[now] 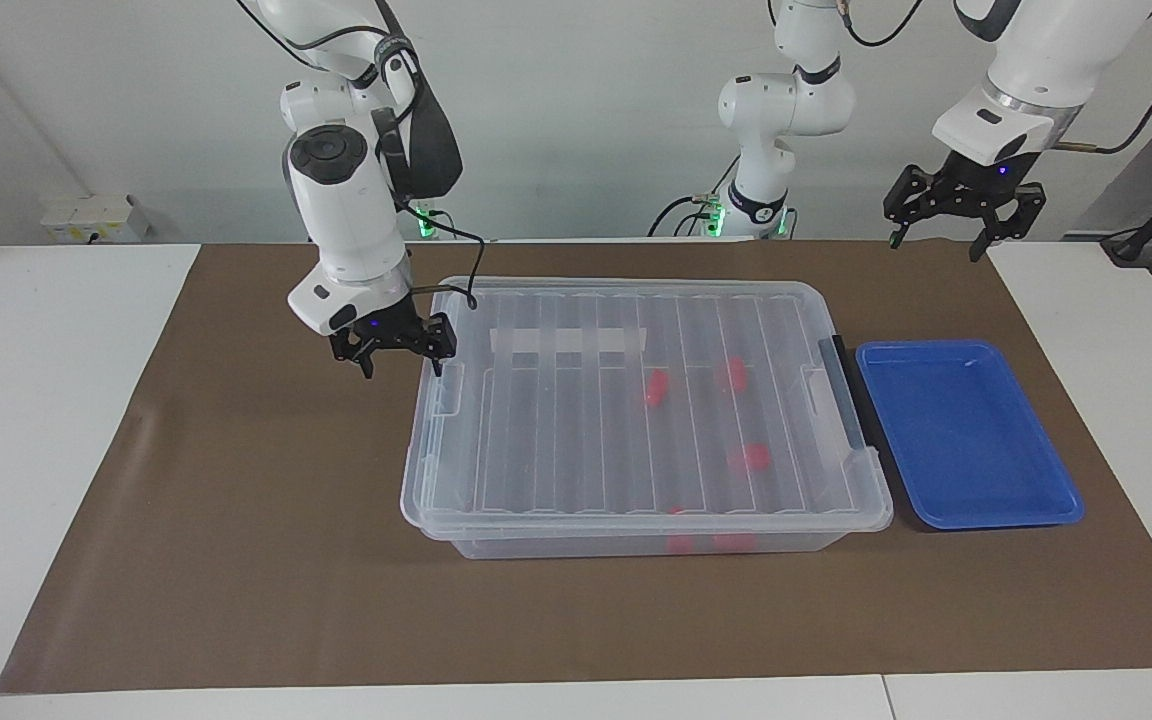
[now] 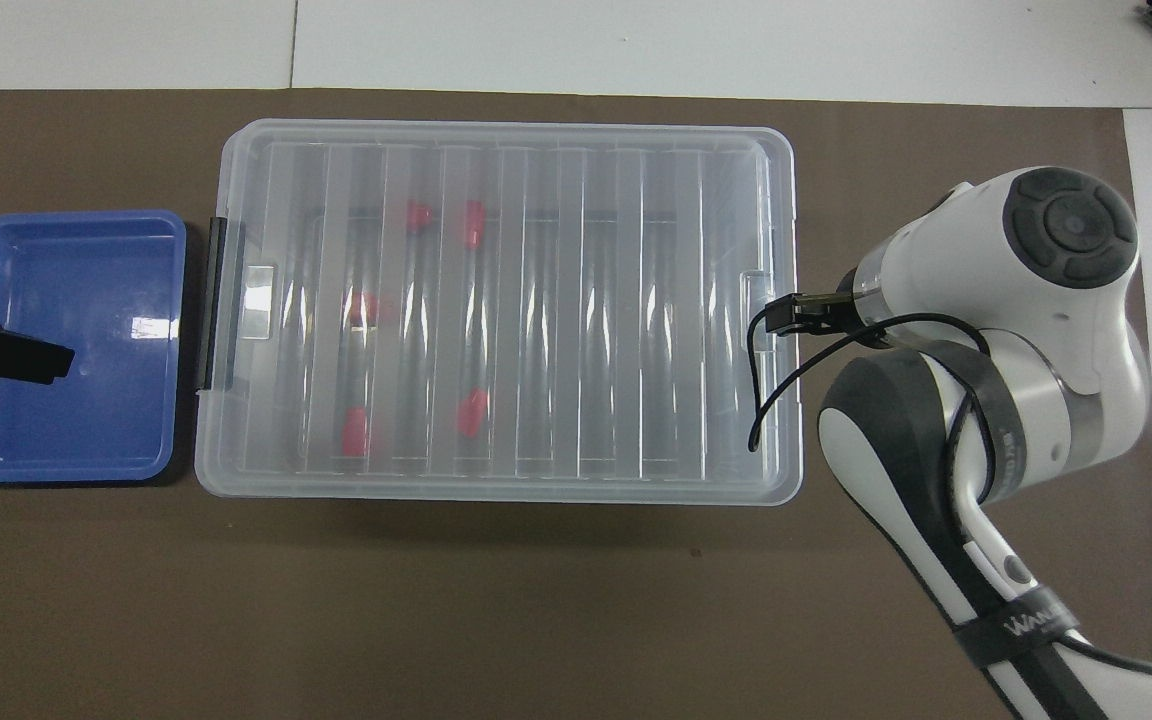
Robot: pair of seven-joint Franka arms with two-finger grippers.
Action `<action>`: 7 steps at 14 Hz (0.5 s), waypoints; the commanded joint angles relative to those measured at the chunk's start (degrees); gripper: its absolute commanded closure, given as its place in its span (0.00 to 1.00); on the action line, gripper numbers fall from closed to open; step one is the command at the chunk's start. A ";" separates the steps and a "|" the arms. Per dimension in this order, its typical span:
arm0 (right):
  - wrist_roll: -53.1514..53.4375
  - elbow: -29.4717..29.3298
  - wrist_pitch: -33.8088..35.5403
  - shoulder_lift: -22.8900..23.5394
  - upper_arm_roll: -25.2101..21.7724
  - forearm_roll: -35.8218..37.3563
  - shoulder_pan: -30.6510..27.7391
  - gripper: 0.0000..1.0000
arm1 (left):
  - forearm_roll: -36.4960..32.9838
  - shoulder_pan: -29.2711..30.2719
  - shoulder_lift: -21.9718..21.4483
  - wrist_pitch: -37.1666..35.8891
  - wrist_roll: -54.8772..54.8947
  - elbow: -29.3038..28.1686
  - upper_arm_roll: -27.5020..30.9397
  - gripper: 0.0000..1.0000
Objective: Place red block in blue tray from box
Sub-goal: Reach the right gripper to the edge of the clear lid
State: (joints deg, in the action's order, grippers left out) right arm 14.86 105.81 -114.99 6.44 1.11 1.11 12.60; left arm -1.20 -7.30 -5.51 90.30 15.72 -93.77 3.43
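Overall, a white desk (image 1: 56, 420) is seen spread with a brown mat (image 1: 266, 560), backed by a pale wall. The box (image 1: 636, 420), lid shut and black handle toward the left arm's end, is set mid-desk, with bare mat along the edge farthest from the robots. The blue tray (image 1: 966, 435) is laid just beside the handle, toward the left arm's end of the desk. Red blocks are seen blurred through the lid; several red blocks lie inside the box.

The right end effector (image 1: 394, 345) is held low at the box's end toward the right arm, fingers spread wide, holding nothing. The left end effector (image 1: 958, 212) is raised over the blue tray, fingers wide and empty. In the overhead view only a dark tip (image 2: 1, 350) of it is shown over the tray, and the right end effector is seen at the box's end.
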 commanded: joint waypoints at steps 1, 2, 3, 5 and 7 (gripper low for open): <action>-4.04 0.80 -0.85 -0.20 0.21 -0.93 -2.39 0.00 | -0.12 -1.05 -0.47 0.05 -5.32 -0.36 0.17 0.00; -5.18 0.80 -0.85 -0.11 0.12 -0.93 -2.93 0.00 | -0.12 -1.13 -0.47 0.31 -8.92 -0.36 -0.09 0.00; -6.41 0.80 -0.85 -0.02 0.12 -0.93 -3.37 0.00 | -0.12 -1.57 -0.47 1.10 -12.00 -0.36 -0.96 0.00; -8.70 0.80 -0.94 -0.02 0.12 -0.93 -4.77 0.00 | -0.03 -3.67 -0.47 3.56 -18.67 -0.88 -1.24 0.00; -10.54 0.80 -1.03 0.06 0.12 -0.93 -5.83 0.00 | -0.03 -5.79 -0.47 6.37 -27.02 -1.67 -1.32 0.00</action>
State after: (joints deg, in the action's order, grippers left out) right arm 7.11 105.90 -114.99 6.50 1.01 1.11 8.25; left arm -1.12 -10.71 -5.49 93.68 -4.21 -93.98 1.71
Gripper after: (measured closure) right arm 0.000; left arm 0.000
